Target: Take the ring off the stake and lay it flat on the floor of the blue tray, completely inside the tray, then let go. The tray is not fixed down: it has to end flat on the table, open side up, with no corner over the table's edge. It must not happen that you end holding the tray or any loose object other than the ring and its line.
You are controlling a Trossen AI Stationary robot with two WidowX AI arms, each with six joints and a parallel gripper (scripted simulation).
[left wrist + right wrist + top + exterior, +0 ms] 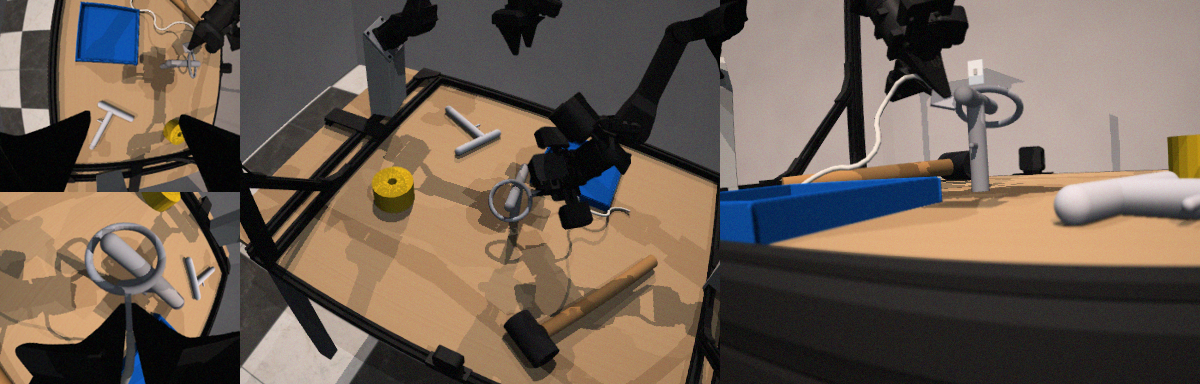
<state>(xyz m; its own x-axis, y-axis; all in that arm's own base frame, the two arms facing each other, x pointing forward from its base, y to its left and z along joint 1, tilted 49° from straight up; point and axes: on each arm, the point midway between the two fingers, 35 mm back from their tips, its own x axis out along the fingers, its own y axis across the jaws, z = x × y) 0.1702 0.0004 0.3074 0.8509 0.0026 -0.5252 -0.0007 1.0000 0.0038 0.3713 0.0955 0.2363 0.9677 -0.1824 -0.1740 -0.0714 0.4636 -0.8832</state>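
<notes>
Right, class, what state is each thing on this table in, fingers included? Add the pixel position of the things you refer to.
Left fingers (pixel 511 41): open
Right fingers (pixel 540 191) (pixel 936 75): shut on the ring's stem
Ring (pixel 490 200) (pixel 1020 108) (pixel 195 70) (pixel 89 256): around the stake's bar
Stake (pixel 514 195) (pixel 978 150) (pixel 176 63) (pixel 129 256): upright
Tray (pixel 604 187) (pixel 845 205) (pixel 136 43) (pixel 137 368): open side up
Line (pixel 607 214) (pixel 878 125) (pixel 160 28): slack
White T (pixel 477 143) (pixel 1090 200) (pixel 117 111) (pixel 192 278): lying down
Mallet (pixel 600 300) (pixel 870 171) (pixel 186 10): on its side
Yellow roll (pixel 393 200) (pixel 1185 155) (pixel 172 132) (pixel 160 200): hole up
</notes>
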